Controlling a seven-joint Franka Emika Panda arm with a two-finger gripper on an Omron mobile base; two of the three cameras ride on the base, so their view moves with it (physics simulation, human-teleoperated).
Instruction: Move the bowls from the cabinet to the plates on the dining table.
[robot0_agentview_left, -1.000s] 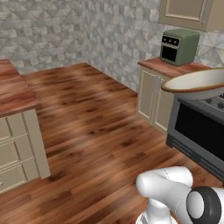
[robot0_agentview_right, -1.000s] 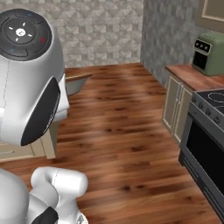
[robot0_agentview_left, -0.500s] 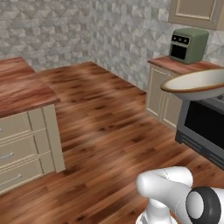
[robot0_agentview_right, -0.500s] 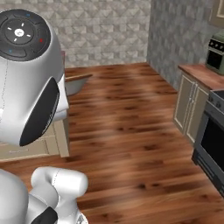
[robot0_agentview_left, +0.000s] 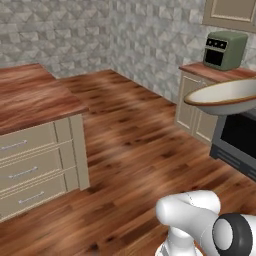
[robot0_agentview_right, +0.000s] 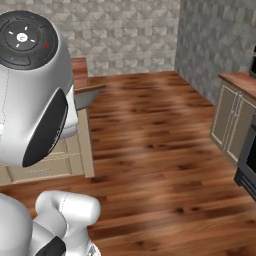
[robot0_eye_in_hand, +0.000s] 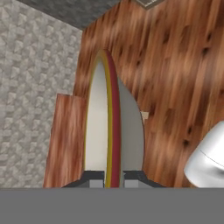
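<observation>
Currently the gripper (robot0_eye_in_hand: 113, 178) is clamped on the rim of the wide cream ceramic bowl (robot0_agentview_left: 227, 97) — the reddish-brown wooden dining table (robot0_agentview_left: 30, 97) lies well apart, to its left.

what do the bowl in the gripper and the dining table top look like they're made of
The bowl looks like glazed ceramic: smooth cream body with a tan-brown rim band and soft sheen. The gripper is shut on its rim. The dining table top looks like polished reddish-brown wood, with visible grain and a glossy shine; being rendered, it could equally be veneer.
</observation>
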